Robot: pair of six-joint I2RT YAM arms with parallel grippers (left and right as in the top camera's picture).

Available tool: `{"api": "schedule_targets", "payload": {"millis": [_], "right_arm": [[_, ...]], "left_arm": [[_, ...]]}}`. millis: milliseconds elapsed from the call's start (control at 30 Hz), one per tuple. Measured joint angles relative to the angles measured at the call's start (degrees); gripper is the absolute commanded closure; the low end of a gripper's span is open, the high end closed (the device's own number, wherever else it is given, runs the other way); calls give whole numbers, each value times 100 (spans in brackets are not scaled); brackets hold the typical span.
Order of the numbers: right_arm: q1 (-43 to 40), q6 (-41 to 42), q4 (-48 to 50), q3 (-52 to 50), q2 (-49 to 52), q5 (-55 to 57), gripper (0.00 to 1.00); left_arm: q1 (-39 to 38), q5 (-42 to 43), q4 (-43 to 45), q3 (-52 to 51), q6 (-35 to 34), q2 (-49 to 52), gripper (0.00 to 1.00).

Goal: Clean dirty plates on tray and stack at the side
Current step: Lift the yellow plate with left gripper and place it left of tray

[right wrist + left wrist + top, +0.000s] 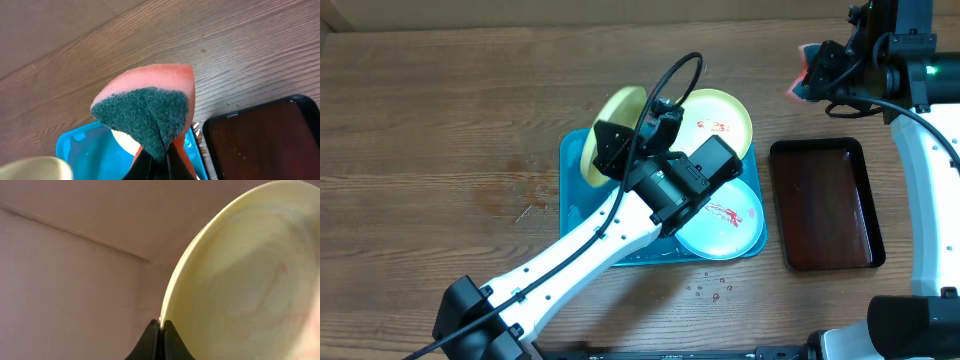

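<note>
My left gripper (pixel 603 152) is shut on the rim of a pale yellow plate (pixel 612 125) and holds it tilted up on edge over the turquoise tray (pixel 572 195); in the left wrist view the plate (pixel 250 280) fills the right side, pinched between my fingers (pixel 162 325). A second yellow plate (pixel 720 122) with red smears lies at the tray's back right. A white plate with a blue rim (pixel 730 222) and red sauce lies at the tray's front right. My right gripper (pixel 810 75) is shut on an orange sponge with a green scouring face (pixel 145 110), held up at the back right.
A dark brown-black tray (pixel 825 205) lies right of the turquoise tray and shows in the right wrist view (pixel 265 140). Red crumbs (pixel 710 288) lie on the wood in front of the turquoise tray. A wet patch (pixel 520 185) marks the table to its left.
</note>
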Motion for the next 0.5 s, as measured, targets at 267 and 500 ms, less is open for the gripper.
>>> {"api": "schedule_targets", "payload": {"millis": [267, 500], "right_arm": [[0, -13, 0, 0, 0, 0, 96], [2, -15, -2, 0, 0, 0, 96]], "left_arm": [[1163, 3191, -116, 0, -131, 0, 96], [3449, 5611, -116, 0, -129, 0, 96]]}}
